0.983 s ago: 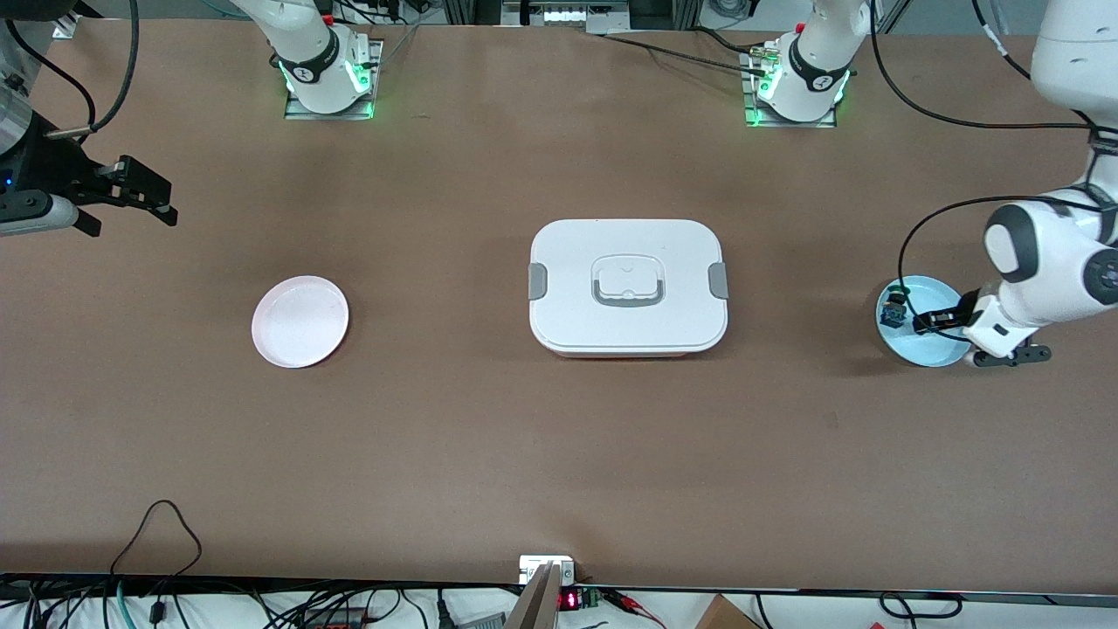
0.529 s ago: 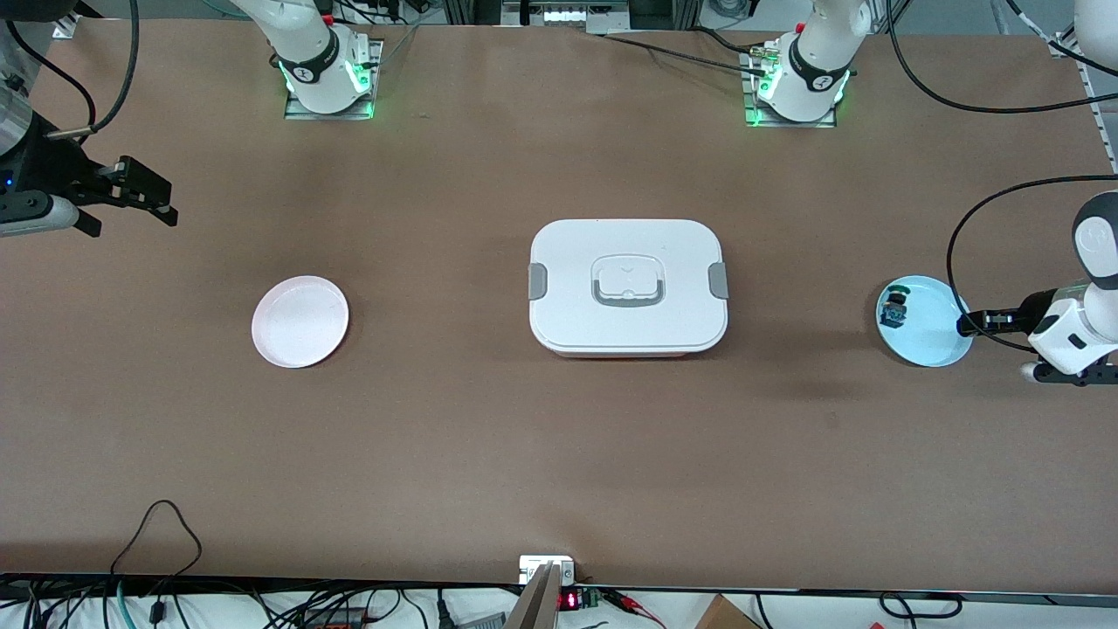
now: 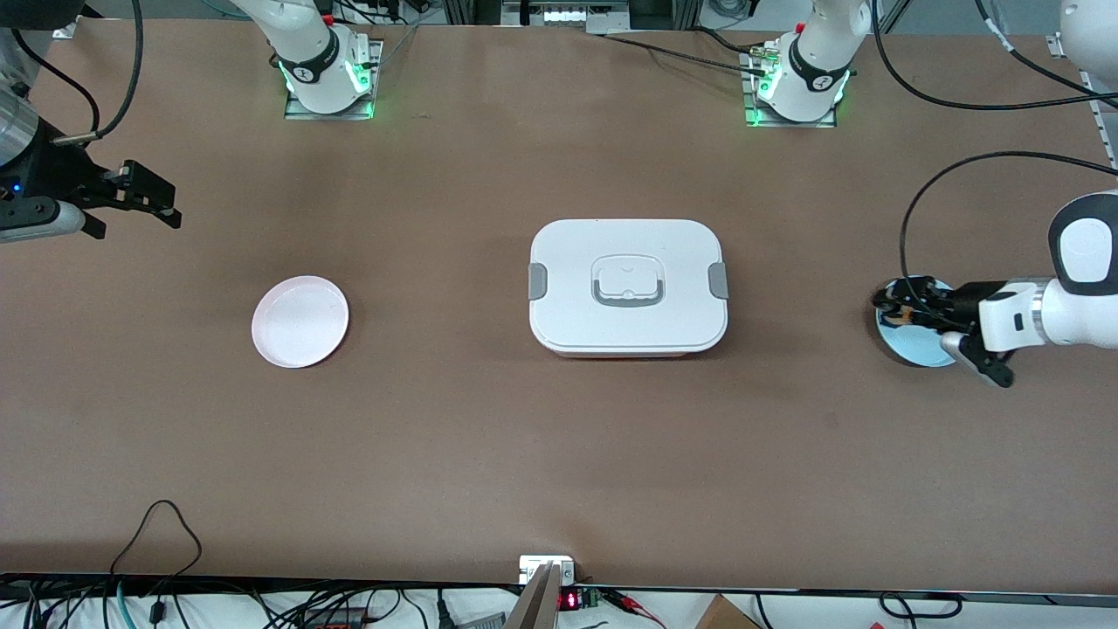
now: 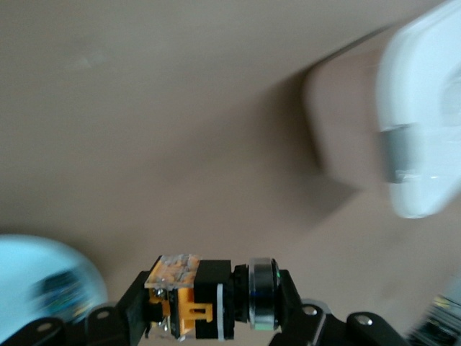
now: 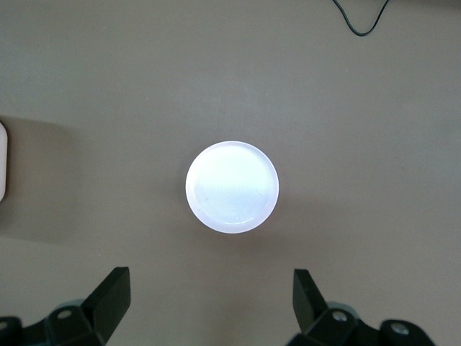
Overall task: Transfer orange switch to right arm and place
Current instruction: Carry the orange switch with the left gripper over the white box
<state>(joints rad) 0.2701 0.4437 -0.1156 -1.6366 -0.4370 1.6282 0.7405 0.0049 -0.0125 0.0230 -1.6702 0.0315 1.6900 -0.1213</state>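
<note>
The orange switch (image 4: 187, 295), a stubby black part with an orange body and a silver ring, is clamped endwise in my left gripper (image 4: 214, 303), which is shut on it. In the front view that left gripper (image 3: 893, 302) hangs over the light blue plate (image 3: 919, 351) at the left arm's end of the table, pointing toward the white box. Only a speck of orange from the switch (image 3: 905, 307) shows there. My right gripper (image 3: 155, 203) waits open above the table at the right arm's end. Nothing sits between the spread fingers of the right gripper (image 5: 209, 290).
A white lidded box (image 3: 627, 286) with grey latches stands mid-table. The pink plate (image 3: 300, 321) lies toward the right arm's end, below the right wrist camera (image 5: 232, 186). A blurred dark small part rests on the blue plate (image 4: 29, 263). Cables trail along the table's near edge.
The left gripper rose from the blue plate with the switch, drew back, then swung round over the plate to point toward the box. The right gripper barely shifted.
</note>
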